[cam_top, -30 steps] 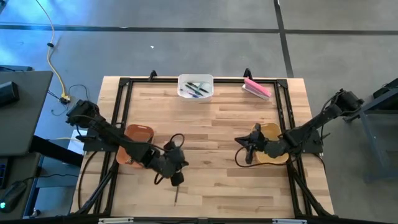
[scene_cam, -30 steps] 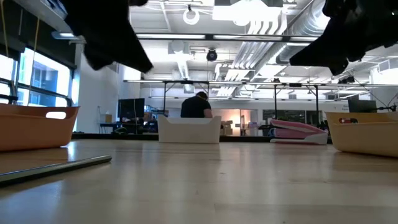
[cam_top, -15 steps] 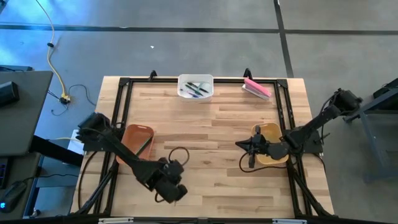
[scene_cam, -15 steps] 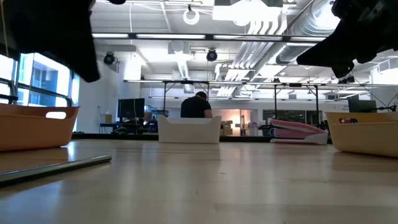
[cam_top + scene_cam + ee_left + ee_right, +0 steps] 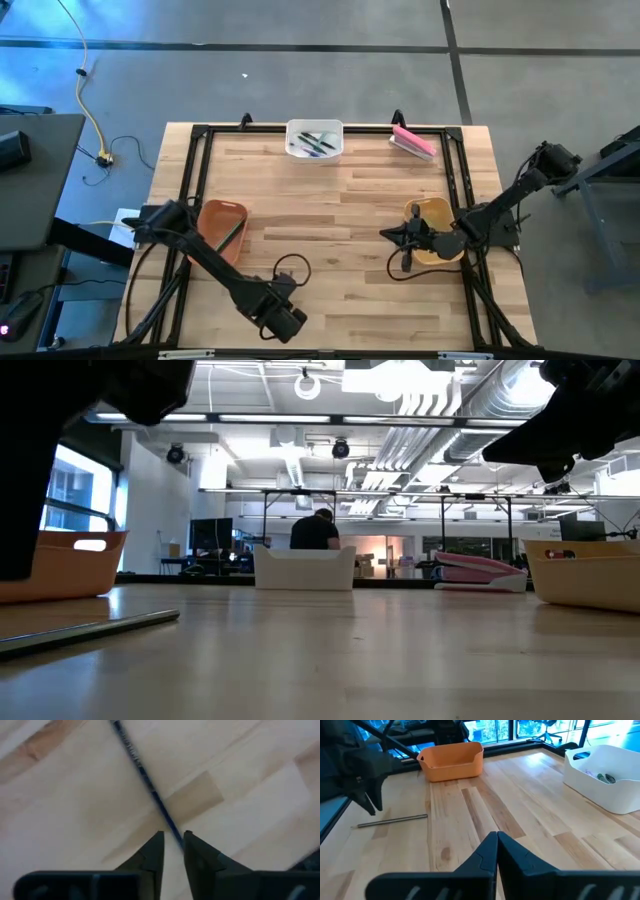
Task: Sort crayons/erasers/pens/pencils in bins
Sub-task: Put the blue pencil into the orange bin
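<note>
A thin dark blue pen [image 5: 142, 775] lies flat on the wooden table near its front edge; the right wrist view shows it as a grey stick [image 5: 392, 821]. My left gripper [image 5: 173, 837] points down over it, slightly open, one fingertip on each side of the pen's end. In the high view this gripper [image 5: 285, 322] hides the pen. My right gripper [image 5: 496, 836] is shut on nothing and hangs beside the mustard yellow bin [image 5: 437, 212]. The orange-brown bin [image 5: 215, 210] stands at the left. The white bin [image 5: 315, 127] at the far edge holds several sticks. My left gripper comes from above, pointing down, with its fingertips [image 5: 159, 842] on either side of the pen's end [image 5: 176, 836]. The pen passes through the narrow gap and lies flat on the table. Whether the fingers touch it I cannot tell.
A pink block [image 5: 413, 142] lies at the far right corner. A black frame rail [image 5: 190, 170] runs along the table's sides and far edge. Bare wood [image 5: 330, 215] spreads between the bins. Beyond the white bin, a person [image 5: 318, 530] shows in the room.
My left gripper has swung from beside the orange-brown bin toward the table's near edge, sinking a little. It has rolled and tipped over until it points down at the pen. The pen has stayed where it lay.
</note>
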{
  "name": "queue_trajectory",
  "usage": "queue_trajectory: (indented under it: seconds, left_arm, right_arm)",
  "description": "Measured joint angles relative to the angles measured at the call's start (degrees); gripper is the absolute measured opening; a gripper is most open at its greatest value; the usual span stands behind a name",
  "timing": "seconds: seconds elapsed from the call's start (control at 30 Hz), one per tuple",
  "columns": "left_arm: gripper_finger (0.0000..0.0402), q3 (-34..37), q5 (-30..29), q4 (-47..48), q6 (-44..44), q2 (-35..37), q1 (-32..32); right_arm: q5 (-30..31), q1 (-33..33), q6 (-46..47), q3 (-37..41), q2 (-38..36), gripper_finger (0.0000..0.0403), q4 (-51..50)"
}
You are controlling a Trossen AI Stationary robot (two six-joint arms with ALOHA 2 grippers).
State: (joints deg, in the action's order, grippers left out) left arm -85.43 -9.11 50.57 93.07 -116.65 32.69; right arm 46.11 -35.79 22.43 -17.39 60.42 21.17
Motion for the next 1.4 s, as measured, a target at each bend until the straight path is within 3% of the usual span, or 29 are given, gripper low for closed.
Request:
queue_trajectory:
  seconds: [0.23,0.4,0.57,0.8,1.2,1.4]
  left_arm:
    - [0.0106,0.04,1.65,-4.66,0.90,-2.40,-0.04]
    - [0.0114,0.05,2.68,-3.71,0.87,-4.23,-0.02]
    - [0.0090,-0.04,1.77,-2.29,-2.40,-4.64,0.00]
    - [0.0009,0.15,0.46,-1.54,-10.58,-4.60,-1.03]
    - [0.0000,-0.48,-4.96,-1.62,-24.49,-4.53,-6.06]
    - [0.0001,-0.68,-6.41,-9.15,-33.70,-4.53,-8.64]
  right_arm:
    - [0.15,0.00,-0.41,0.00,0.00,0.0000,-0.11]
    - [0.15,0.00,-0.43,0.00,0.00,0.0000,0.02]
    - [0.15,0.00,-0.43,0.00,0.00,0.0000,0.07]
    - [0.15,0.00,-0.43,0.00,0.00,0.0000,0.07]
    - [0.13,0.00,-0.43,0.00,0.00,0.0000,0.03]
    - [0.11,0.00,-0.43,0.00,0.00,0.0000,-0.35]
